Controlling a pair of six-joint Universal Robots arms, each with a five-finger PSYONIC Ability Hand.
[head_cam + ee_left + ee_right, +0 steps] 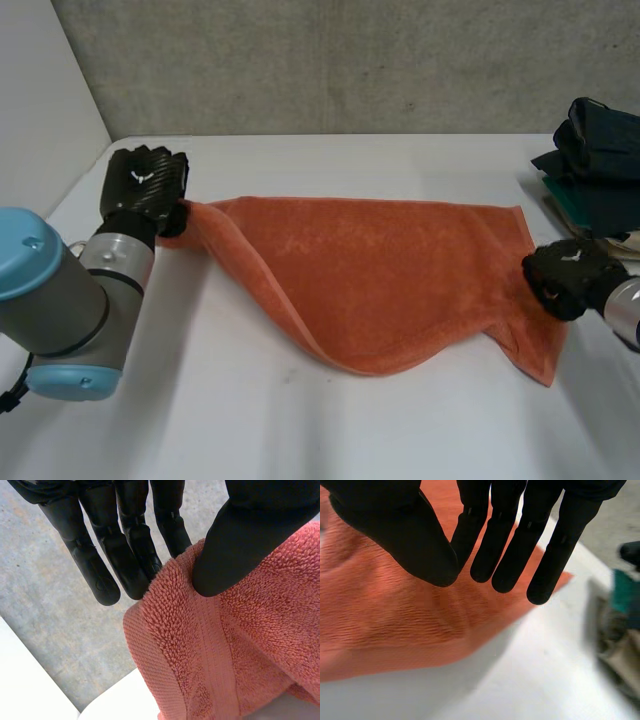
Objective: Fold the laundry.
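Clothes pile [600,165] beside towel [380,270], right hand [565,278]

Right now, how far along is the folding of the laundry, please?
Done: a pile of dark clothes lies at the robot's right, seemingly already folded. In hand: the left hand pinches one corner of the orange towel, and the right hand is at its opposite edge. Left: the towel sags between them with no neat fold made yet.
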